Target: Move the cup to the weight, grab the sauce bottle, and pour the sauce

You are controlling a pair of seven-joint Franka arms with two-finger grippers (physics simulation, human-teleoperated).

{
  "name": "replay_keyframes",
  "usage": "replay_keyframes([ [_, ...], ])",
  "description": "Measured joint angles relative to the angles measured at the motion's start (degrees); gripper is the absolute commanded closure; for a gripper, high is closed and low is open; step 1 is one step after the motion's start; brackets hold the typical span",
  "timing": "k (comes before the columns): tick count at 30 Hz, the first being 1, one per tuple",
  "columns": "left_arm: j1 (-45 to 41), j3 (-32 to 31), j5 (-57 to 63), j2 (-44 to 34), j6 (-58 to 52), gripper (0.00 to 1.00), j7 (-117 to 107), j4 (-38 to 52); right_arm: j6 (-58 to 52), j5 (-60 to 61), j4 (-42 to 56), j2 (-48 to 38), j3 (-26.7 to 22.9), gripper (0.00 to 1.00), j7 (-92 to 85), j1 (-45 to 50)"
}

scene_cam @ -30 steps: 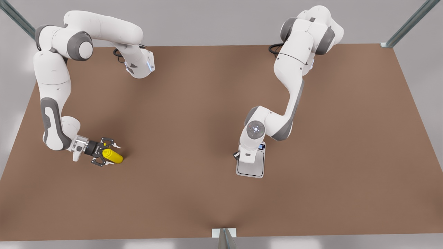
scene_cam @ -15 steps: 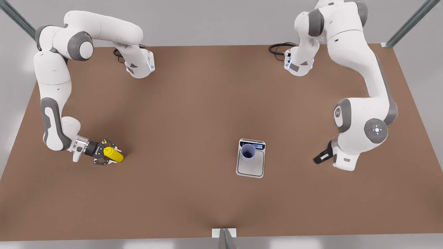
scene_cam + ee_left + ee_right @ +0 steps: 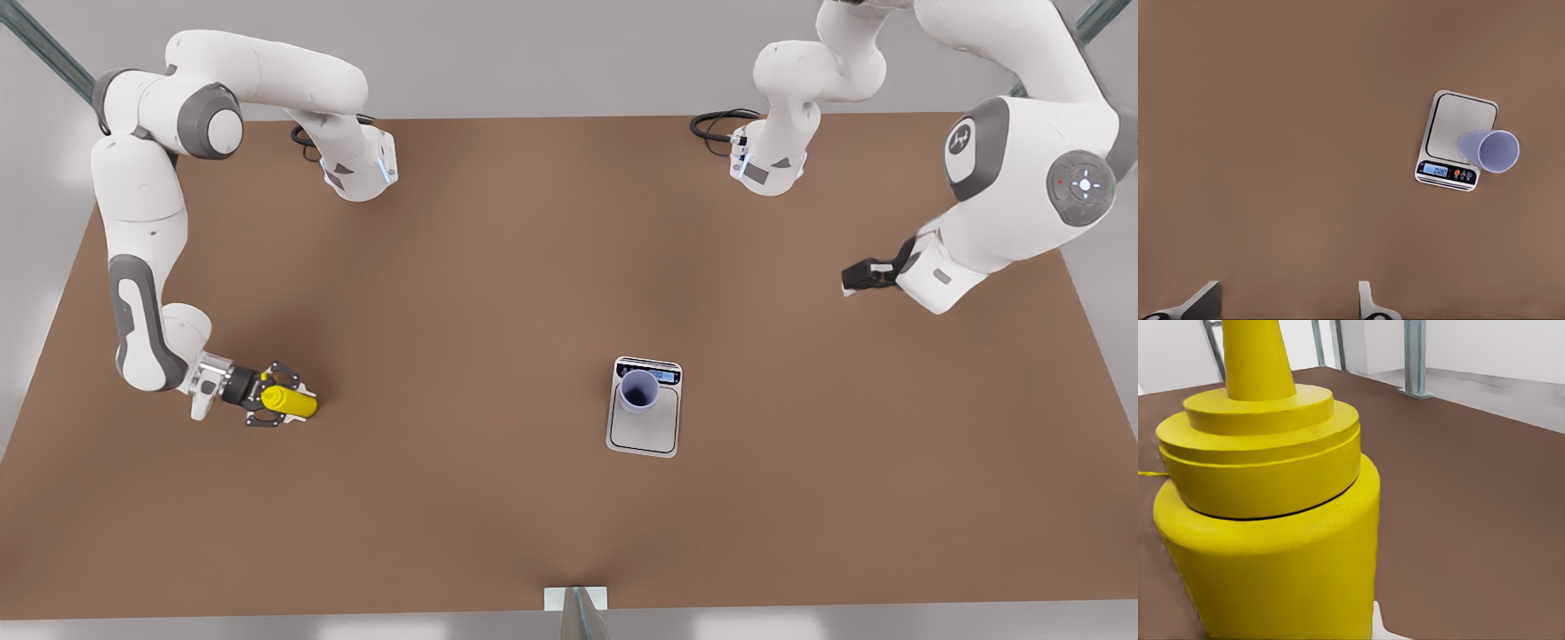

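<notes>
Raised and swung clear, my left gripper [image 3: 852, 279] hangs spread; my right gripper [image 3: 274, 403] pinches one sauce bottle [image 3: 290, 403] — one cup [image 3: 638, 391] on one weight [image 3: 644, 431].

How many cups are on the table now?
1. The cup stands upright on the weight, at the platform's end near the display. None shows elsewhere on the table.

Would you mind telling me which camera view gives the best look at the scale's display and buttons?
The left wrist view: it looks straight down on the weight, showing its lit display and coloured buttons, with the cup on the platform. The front view shows the weight only as a small rectangle with a dark strip.
</notes>
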Motion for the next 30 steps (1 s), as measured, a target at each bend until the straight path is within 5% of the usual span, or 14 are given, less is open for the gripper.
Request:
replay_keyframes([
  [8, 3.26, -1.2, 2.09, -0.11, 3.21, 0.0, -0.39, 1.92, -0.64, -0.9, 3.65, -3.11, -0.17, 0.47, 7.91, 1.65],
  [15, 3.66, 0.82, 2.79, 1.05, 3.25, 0.0, -0.43, 3.95, 16.51, -4.24, 8.24, -8.25, -1.05, 0.47, 28.63, 24.91],
  [19, 2.78, 0.43, 2.62, 7.11, 4.5, 0.0, -0.49, 6.64, 29.28, -23.82, 14.42, -7.75, -0.98, 0.46, 57.08, 41.03],
  [25, 2.58, -0.02, 2.47, 6.68, 4.31, 0.0, 0.32, 9.51, 29.72, -65.96, 22.96, -4.21, -0.88, 0.46, 100.64, 56.88],
  [30, 2.71, 1.21, 2.81, 6.14, 2.49, 0.0, 0.0, 11.53, 26.42, -80.18, 26.05, -1.47, -0.96, 0.46, 116.59, 65.32],
])
